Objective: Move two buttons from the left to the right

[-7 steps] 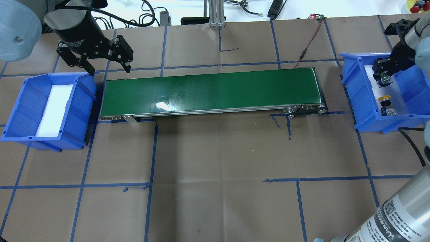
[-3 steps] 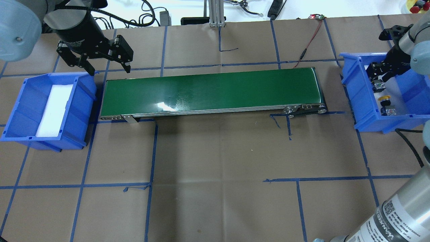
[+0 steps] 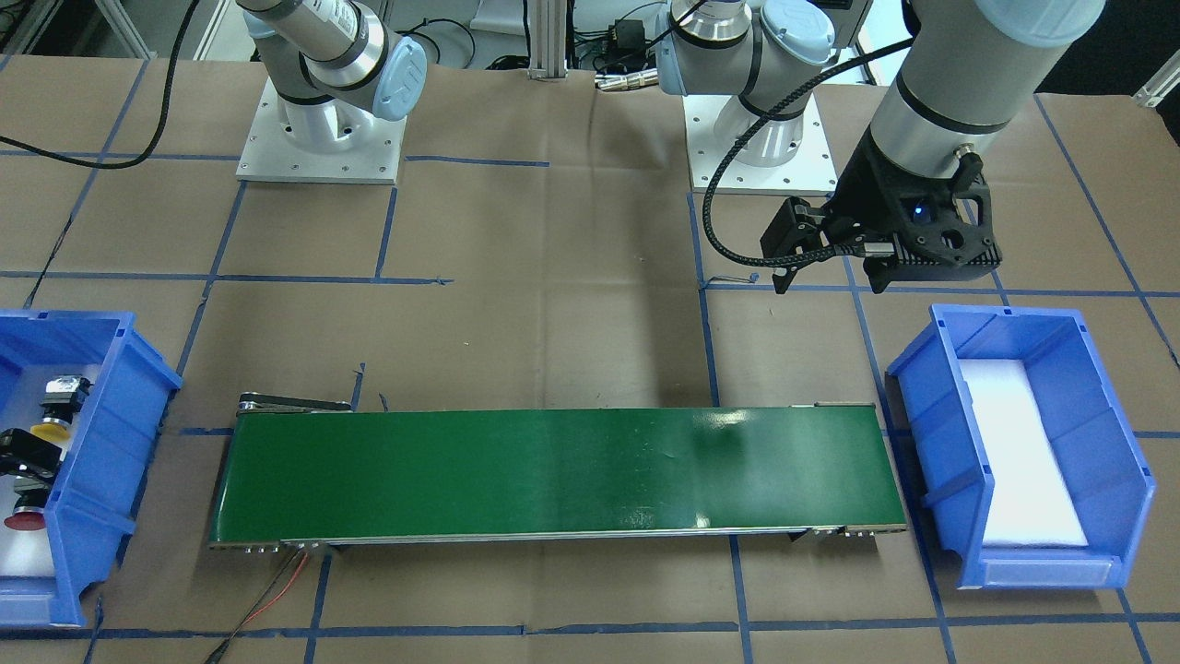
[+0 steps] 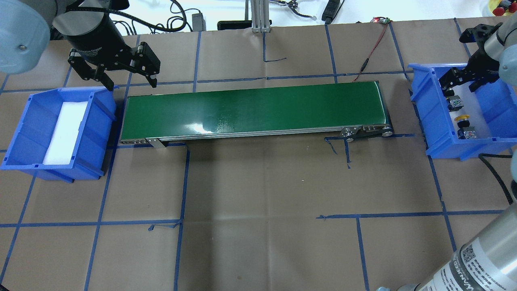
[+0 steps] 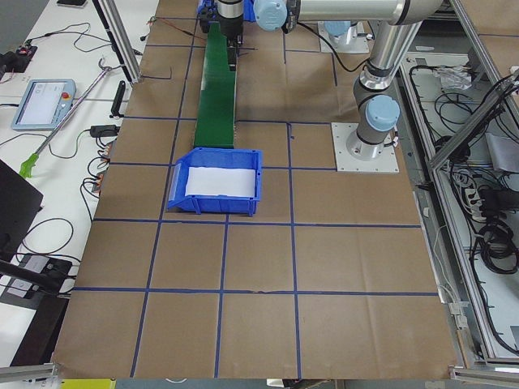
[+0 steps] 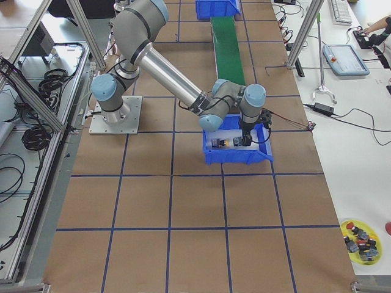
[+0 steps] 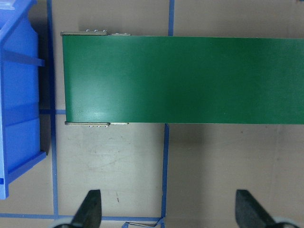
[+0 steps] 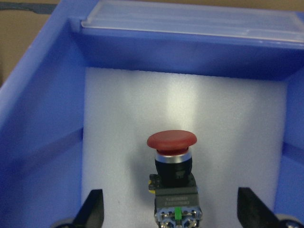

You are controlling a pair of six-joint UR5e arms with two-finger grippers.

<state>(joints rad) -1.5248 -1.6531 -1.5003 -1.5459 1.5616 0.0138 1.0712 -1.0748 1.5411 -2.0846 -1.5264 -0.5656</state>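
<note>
The red-capped button (image 8: pixel 172 140) lies on white foam in the right blue bin (image 4: pixel 428 117). Its grey body shows in the overhead view (image 4: pixel 456 103) and its red cap in the front view (image 3: pixel 23 523). The yellow-capped button (image 4: pixel 462 118) lies beside it in the same bin, nearer the robot, and also shows in the front view (image 3: pixel 46 430). My right gripper (image 8: pixel 170 190) is open just above the red button, with a finger on either side and not touching it. It also shows in the overhead view (image 4: pixel 458 82). My left gripper (image 4: pixel 131 85) is open and empty above the conveyor's left end.
A green conveyor belt (image 4: pixel 254 109) runs between the two bins. The left blue bin (image 4: pixel 101 109) holds only a white foam pad (image 4: pixel 64 131). Brown paper with blue tape lines covers the table. Cables lie along the far edge.
My right gripper has let go of the red button in the right bin, opened and drawn back from it. The left arm has not moved.
</note>
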